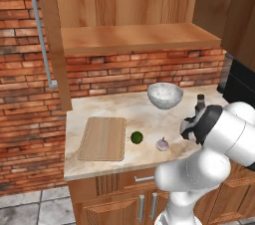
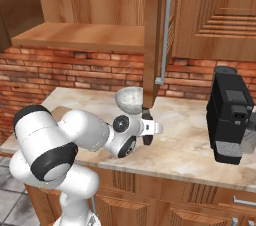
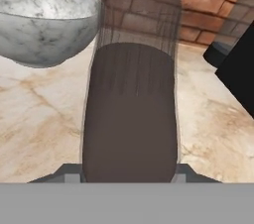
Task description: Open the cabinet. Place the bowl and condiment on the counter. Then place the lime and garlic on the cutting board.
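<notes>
The cabinet (image 1: pixel 124 10) stands open, its shelf bare and its doors (image 2: pixel 152 35) swung out. On the counter (image 1: pixel 129 107) sits the white bowl (image 1: pixel 165 94). Just right of it the condiment bottle (image 1: pixel 200 102) stands upright, and my gripper (image 2: pixel 148 131) is shut on its body. In the hand view the dark bottle (image 3: pixel 130 109) sits between my fingertips, with the bowl (image 3: pixel 44 20) to the upper left. The lime (image 1: pixel 137 137) and the garlic (image 1: pixel 162 144) lie on the counter, right of the cutting board (image 1: pixel 103 138).
A black coffee machine (image 2: pixel 231 115) stands on the counter to the right. The open right door's edge and handle (image 2: pixel 165 35) hang just above the bowl and my hand. A brick wall (image 1: pixel 149 69) backs the counter.
</notes>
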Available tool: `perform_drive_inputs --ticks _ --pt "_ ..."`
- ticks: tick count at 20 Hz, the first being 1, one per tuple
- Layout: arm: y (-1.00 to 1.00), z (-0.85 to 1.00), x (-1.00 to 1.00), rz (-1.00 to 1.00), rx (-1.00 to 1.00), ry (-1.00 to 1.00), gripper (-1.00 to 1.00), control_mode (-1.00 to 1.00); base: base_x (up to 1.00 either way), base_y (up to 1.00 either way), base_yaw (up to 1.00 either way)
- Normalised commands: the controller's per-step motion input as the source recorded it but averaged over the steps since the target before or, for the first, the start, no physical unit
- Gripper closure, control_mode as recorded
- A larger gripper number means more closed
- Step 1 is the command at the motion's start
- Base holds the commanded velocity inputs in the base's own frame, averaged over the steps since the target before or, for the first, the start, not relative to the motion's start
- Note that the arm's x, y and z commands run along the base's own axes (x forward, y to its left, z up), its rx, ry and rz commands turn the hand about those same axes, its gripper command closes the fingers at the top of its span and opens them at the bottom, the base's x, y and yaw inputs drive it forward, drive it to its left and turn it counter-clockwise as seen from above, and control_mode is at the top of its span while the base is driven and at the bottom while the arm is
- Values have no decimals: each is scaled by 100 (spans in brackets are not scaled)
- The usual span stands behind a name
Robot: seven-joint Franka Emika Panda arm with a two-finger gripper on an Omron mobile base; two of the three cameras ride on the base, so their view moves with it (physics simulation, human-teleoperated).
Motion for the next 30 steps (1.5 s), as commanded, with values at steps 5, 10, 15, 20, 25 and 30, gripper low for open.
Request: perform_drive_inputs --ticks 5,10,15,20,25,30 --pt "-7 0 0 0 0 0 100 -100 0 0 0" --pt "-4 0 0 0 0 0 -100 -100 0 0 0" --pt "-9 6 0 0 0 0 -100 -100 0 0 0" --pt "-3 61 -11 0 0 0 -100 -100 0 0 0" --pt "2 100 -23 0 0 0 -100 -100 0 0 0" --pt "10 100 -33 0 1 1 -100 -100 0 0 0"
